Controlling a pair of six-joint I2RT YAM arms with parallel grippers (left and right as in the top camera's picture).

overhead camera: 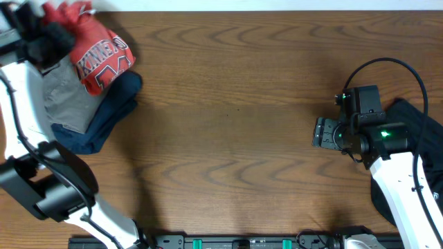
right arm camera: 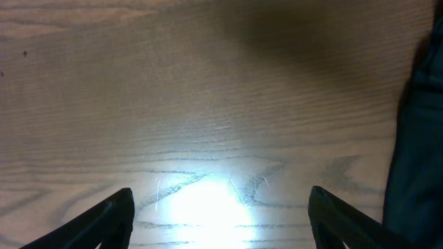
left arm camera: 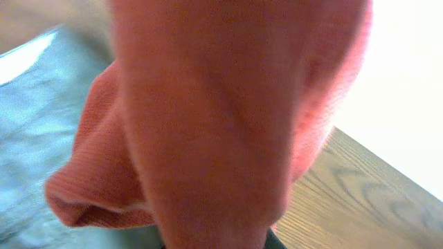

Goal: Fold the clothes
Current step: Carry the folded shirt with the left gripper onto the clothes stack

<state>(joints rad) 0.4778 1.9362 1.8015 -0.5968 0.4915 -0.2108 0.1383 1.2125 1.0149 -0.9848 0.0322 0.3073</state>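
Observation:
The coral-red T-shirt with white lettering is bunched at the table's far left corner, on top of a pile of clothes. My left gripper is shut on its upper part. In the left wrist view the red cloth fills the middle of the picture and hides the fingers. A black garment lies at the right edge, partly under my right arm; in the right wrist view it shows as a dark edge. My right gripper hangs open over bare wood, left of that garment, with nothing between its fingers.
Under the red shirt lie a grey garment and a navy one; the grey cloth also shows in the left wrist view. The wooden table stretches between the two arms. The left arm's base stands at the front left.

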